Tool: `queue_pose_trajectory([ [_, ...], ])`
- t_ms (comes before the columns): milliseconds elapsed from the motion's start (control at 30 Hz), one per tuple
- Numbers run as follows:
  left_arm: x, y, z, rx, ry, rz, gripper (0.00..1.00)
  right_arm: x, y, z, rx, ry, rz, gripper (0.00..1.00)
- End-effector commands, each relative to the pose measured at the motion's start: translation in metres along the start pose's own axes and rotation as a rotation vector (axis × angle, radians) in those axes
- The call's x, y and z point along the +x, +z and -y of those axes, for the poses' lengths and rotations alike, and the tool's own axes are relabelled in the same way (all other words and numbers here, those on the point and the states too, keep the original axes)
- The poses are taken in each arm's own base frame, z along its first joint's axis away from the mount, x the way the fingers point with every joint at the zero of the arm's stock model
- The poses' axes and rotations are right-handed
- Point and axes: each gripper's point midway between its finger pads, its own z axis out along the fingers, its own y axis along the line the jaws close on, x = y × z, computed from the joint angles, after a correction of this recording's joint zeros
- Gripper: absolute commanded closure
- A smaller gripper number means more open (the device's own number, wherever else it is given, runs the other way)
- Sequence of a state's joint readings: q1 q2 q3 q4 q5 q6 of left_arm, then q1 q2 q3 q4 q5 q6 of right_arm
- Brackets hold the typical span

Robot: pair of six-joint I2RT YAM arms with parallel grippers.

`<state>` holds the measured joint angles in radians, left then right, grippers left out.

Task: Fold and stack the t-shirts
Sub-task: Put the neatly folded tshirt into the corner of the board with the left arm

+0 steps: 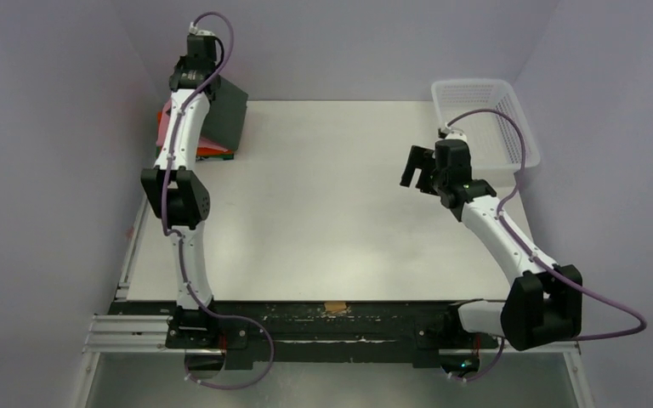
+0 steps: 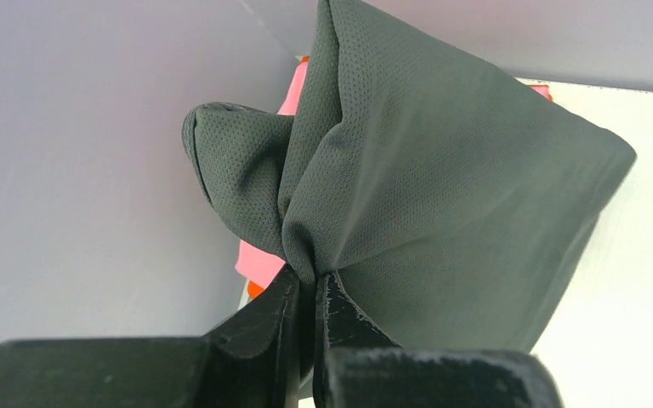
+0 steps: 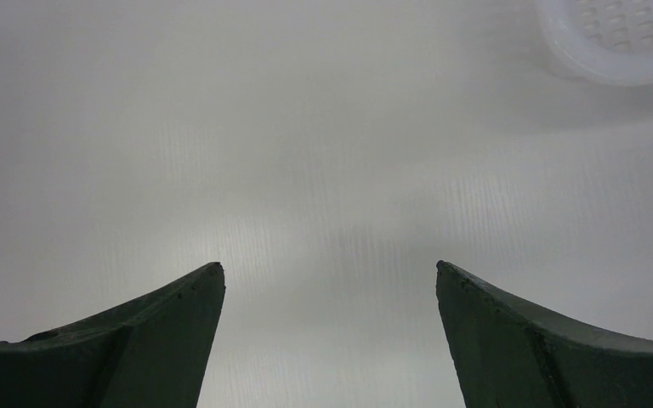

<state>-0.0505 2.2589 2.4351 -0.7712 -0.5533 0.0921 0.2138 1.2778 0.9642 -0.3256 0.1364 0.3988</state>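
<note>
My left gripper [image 2: 315, 276] is shut on the edge of the folded charcoal-grey t-shirt [image 2: 442, 195] and holds it lifted at the table's far left corner [image 1: 225, 106]. Under it lie the pink t-shirt [image 2: 259, 259] and the orange t-shirt [image 2: 255, 290], only slivers showing; in the top view pink [image 1: 163, 126] and orange [image 1: 212, 153] edges peek out beneath the grey cloth. The left gripper itself shows at the far end of its arm in the top view. My right gripper [image 1: 418, 170] is open and empty above the bare table at the right [image 3: 330, 270].
A white plastic mesh basket [image 1: 485, 119] stands at the far right corner; its rim shows in the right wrist view [image 3: 621, 42]. Grey walls close in on the left, back and right. The white table [image 1: 323, 212] spreads between the arms.
</note>
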Motion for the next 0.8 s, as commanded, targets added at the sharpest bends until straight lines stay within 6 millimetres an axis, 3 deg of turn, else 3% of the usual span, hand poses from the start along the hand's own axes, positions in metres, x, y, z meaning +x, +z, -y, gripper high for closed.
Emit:
queue_pose_trajectory([
  [0,-0.003,0.024,-0.011,0.052,-0.168,0.015,1.00,-0.010,0.002,-0.004,-0.009,-0.003,0.020,0.07],
  [267,0.031,0.072,-0.039,0.022,-0.280,-0.055,1.00,-0.012,0.009,-0.002,0.018,-0.008,0.004,0.07],
  [767,0.062,0.109,-0.075,-0.078,-0.250,-0.091,0.97,-0.005,0.028,0.000,0.056,-0.024,-0.061,0.07],
])
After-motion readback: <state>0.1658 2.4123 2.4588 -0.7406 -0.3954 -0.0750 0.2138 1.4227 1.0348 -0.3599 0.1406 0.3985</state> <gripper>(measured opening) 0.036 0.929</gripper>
